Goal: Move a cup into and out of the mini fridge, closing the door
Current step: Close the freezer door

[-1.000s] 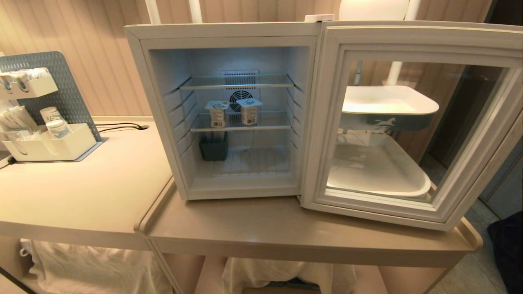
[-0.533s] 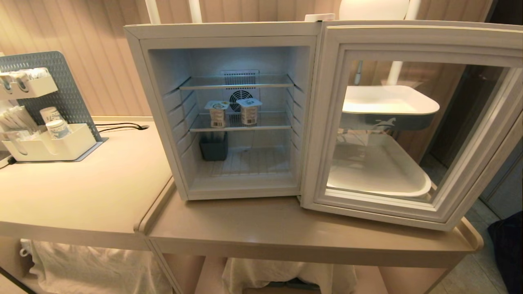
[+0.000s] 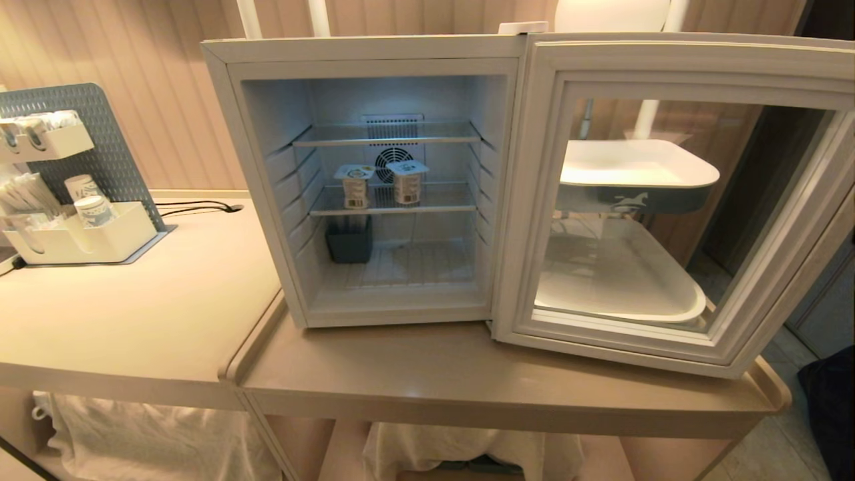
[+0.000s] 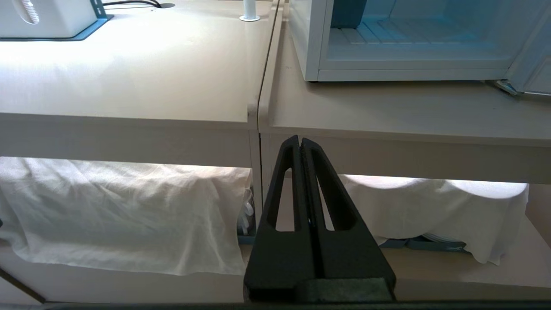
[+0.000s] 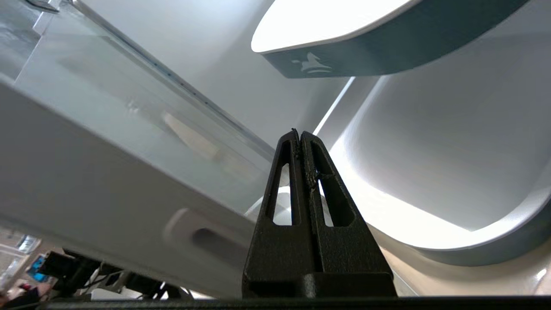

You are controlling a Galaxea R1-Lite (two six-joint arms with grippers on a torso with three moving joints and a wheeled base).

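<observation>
Right end effector (image 5: pixel 300 134), fingers pressed together and empty, sits outside the open door (image 3: pixel 674 200).
Nearest, the left end effector (image 4: pixel 300 140), also pressed together, hangs below the desk (image 3: pixel 467 381); on it the mini fridge (image 3: pixel 374 180) holds two cups (image 3: pixel 381 182) on its middle shelf. A hasty push could slam the door or shift the fridge.
</observation>
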